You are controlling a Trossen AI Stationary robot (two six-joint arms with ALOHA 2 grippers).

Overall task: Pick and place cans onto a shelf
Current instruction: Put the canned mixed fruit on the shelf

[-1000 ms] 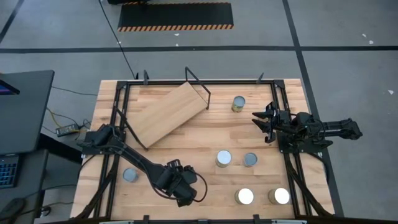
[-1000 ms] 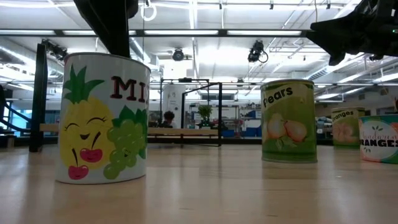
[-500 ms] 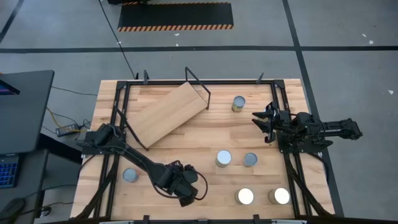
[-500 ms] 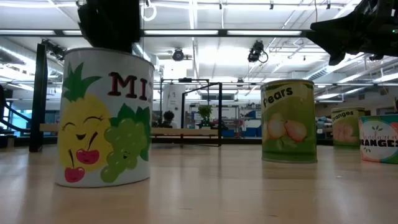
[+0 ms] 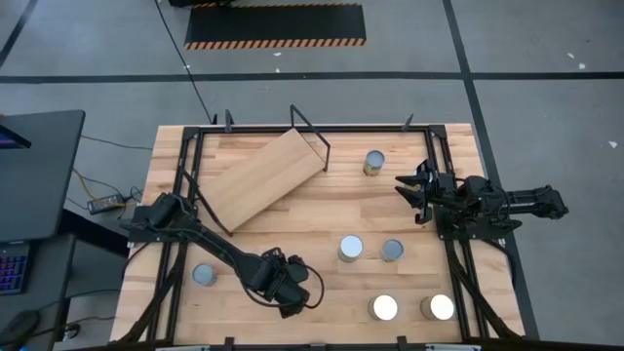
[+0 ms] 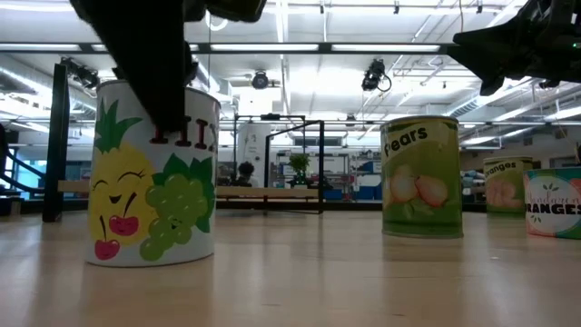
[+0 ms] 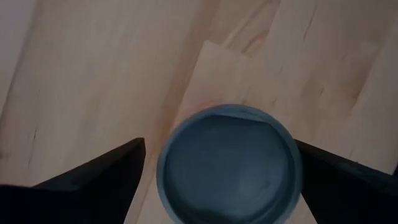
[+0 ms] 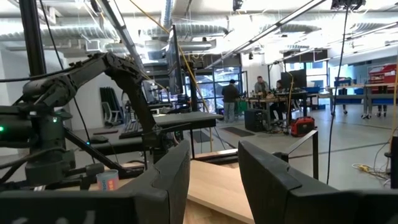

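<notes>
Directly beneath the left hand (image 7: pixel 217 180), a can (image 7: pixel 229 163) stands upright on the desk (image 5: pixel 322 210), its long axis vertical and its bluish round top facing the wrist camera; the two dark fingers (image 7: pixel 93 177) stand wide on either side of the can, only the left one apart from its rim. In the low view this can (image 6: pixel 152 177) shows a cartoon pineapple, cherries and grapes, with red lettering partly hidden by the arm. Beyond it stands a green can (image 6: pixel 420 177) reading "Pears", and at the far edge another can (image 6: pixel 554 203) reading "ORANGES". From above, the left arm reaches from the desk's left edge to the near middle, its hand (image 5: pixel 290 291) pointing down. The right hand (image 5: pixel 409 191) hangs above the desk's right side, fingers moderately apart and empty, pointing towards the shelf (image 5: pixel 263 175). The shelf lies tilted, its long axis diagonal across the far left of the desk, well apart from the left hand.
</notes>
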